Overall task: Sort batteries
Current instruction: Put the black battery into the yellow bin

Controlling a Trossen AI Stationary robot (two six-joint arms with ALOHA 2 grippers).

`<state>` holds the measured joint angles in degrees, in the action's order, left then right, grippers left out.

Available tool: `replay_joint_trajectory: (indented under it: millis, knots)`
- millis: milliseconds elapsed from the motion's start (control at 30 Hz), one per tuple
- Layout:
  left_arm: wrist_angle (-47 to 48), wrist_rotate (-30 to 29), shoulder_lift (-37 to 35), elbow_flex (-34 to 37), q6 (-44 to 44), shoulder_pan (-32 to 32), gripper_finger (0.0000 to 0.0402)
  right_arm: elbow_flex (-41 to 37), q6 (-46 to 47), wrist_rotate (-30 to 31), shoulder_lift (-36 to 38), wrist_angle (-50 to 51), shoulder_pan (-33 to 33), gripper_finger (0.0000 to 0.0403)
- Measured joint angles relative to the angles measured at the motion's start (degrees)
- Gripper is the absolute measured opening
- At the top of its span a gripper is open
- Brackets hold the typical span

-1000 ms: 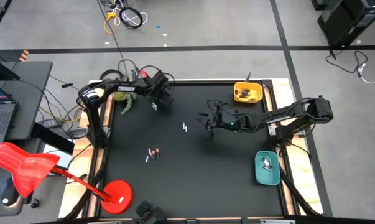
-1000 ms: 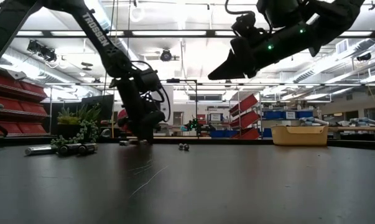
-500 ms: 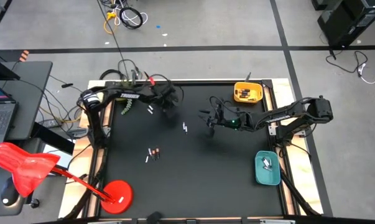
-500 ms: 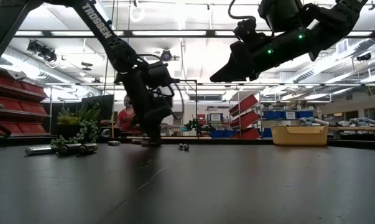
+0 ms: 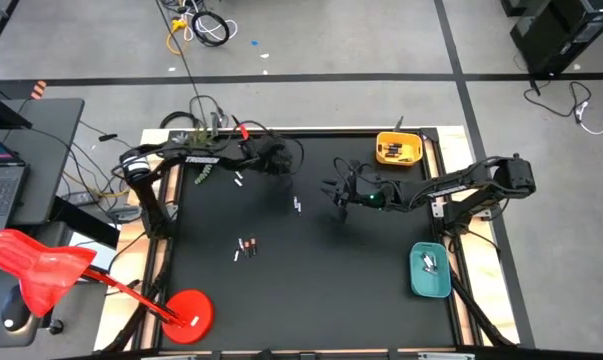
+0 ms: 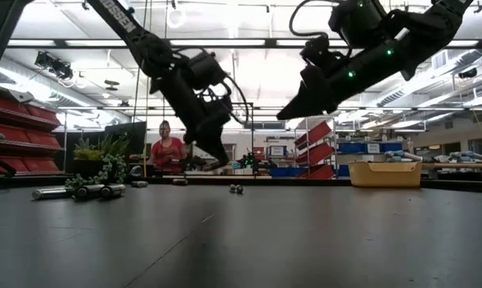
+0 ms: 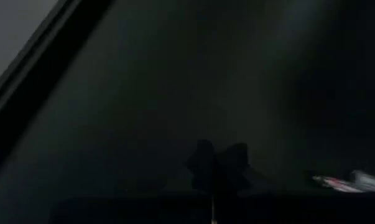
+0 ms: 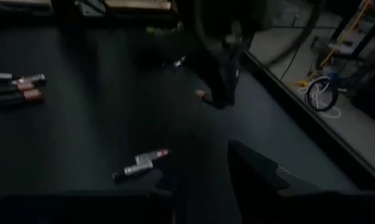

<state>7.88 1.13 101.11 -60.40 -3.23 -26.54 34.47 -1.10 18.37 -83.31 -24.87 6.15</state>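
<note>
Left gripper (image 5: 279, 165) hangs above the black table (image 5: 311, 280) at upper centre-left of the high frame, fingers pressed together; whether a battery sits between them cannot be told from any view. Low view shows it clear of the surface, tilted down to the right (image 6: 213, 156).

Right gripper (image 5: 333, 192) is off the table right of centre in the high frame, fingers partly apart, nothing visible between them. Low view puts it in the upper right, raised (image 6: 292, 108).

Batteries, near to far in the low view:
- cluster of batteries (image 6: 77, 192) lying flat at the left edge; in the high frame these sit lower centre-left (image 5: 246, 247).
- battery pair (image 6: 237, 190) seen end-on at mid-table; in the high frame just below the left gripper (image 5: 297, 205); in the right wrist view one red and silver length lying flat (image 8: 140, 165).
- two pale batteries (image 5: 239, 180) left of the left gripper.

Yellow tray (image 5: 399, 149) is at the table's upper right corner, holding dark batteries. Teal tray (image 5: 429, 271) is at the right edge, lower, with silvery ones inside.

Green plant sprig (image 5: 203, 170) lies at the upper left edge of the table.

Person in a red top (image 6: 168, 150) stands in the room beyond, left of centre in the low view.
</note>
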Motion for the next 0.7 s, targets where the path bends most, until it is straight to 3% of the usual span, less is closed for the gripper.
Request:
replay_joint_trajectory:
  millis: [133, 333, 500, 700]
  knots:
    - [-3.0, 1.9, -2.8, 0.0, -0.9, 0.9, 0.0000, -2.8, 1.9, -0.4, 0.0, -1.7, 0.5, 0.0115]
    - [-9.8, 6.1, -3.9, -0.2, -0.8, 2.8, 0.0000, -9.2, 3.0, -1.5, 0.0, -13.6, 1.6, 0.0137]
    - [-8.4, -0.4, -3.6, -0.4, -1.0, 2.1, 0.0011, -9.8, 4.6, -1.5, 0.0, -14.5, 1.0, 0.0178]
    - [-11.3, -4.7, -0.3, -0.6, -1.0, -1.3, 0.0076, -9.7, 5.8, -0.1, 0.0, -15.8, 0.2, 0.0198]
